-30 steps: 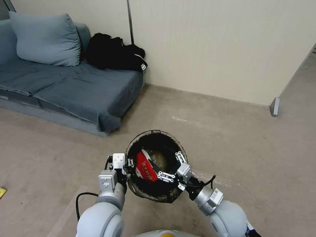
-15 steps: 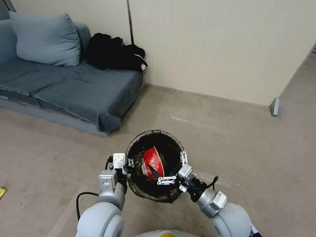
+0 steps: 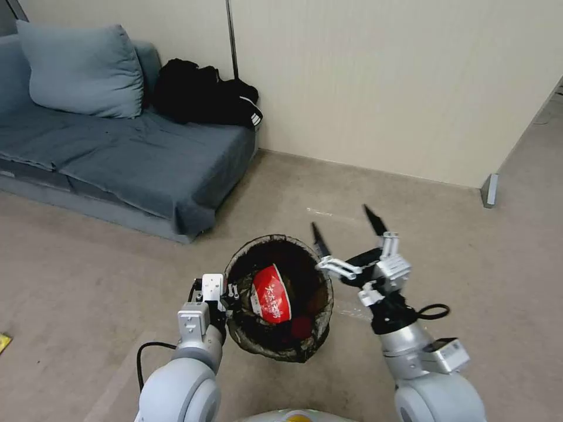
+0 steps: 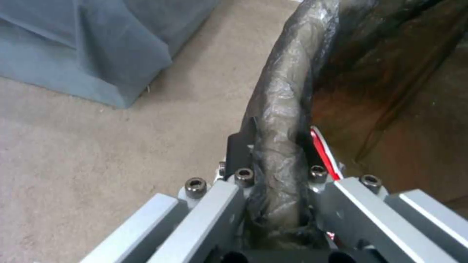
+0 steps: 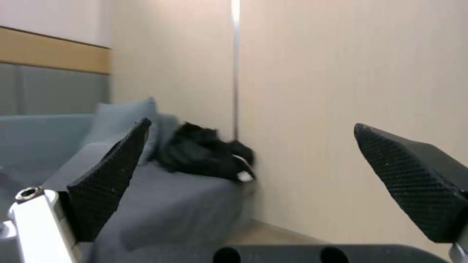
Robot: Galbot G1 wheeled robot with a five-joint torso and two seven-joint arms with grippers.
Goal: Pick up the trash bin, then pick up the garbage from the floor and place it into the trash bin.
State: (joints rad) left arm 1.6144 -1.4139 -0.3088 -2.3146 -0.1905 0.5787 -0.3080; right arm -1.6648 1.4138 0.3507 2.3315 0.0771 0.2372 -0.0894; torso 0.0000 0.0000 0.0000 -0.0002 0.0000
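Observation:
The trash bin (image 3: 280, 346) with its dark liner hangs above the floor, held at its rim (image 4: 283, 109) by my left gripper (image 3: 229, 293), which is shut on it. Inside lies a crushed red-and-white paper cup (image 3: 271, 294), and a sliver of that cup (image 4: 321, 149) shows beside the left fingers. My right gripper (image 3: 346, 231) is open, raised to the right of the bin and above its rim, pointing toward the wall. Its black fingertips (image 5: 112, 175) stand wide apart with nothing between them.
A blue-grey sofa (image 3: 117, 158) with a cushion (image 3: 82, 67) and black clothing (image 3: 202, 94) stands at the back left. The beige wall (image 3: 381, 88) runs behind. A yellow scrap (image 3: 3, 341) lies on the floor at the far left edge.
My right gripper has let go of the red-and-white cup, which now lies in the bin. It has lifted out of the bin and swung right and up, fingers open.

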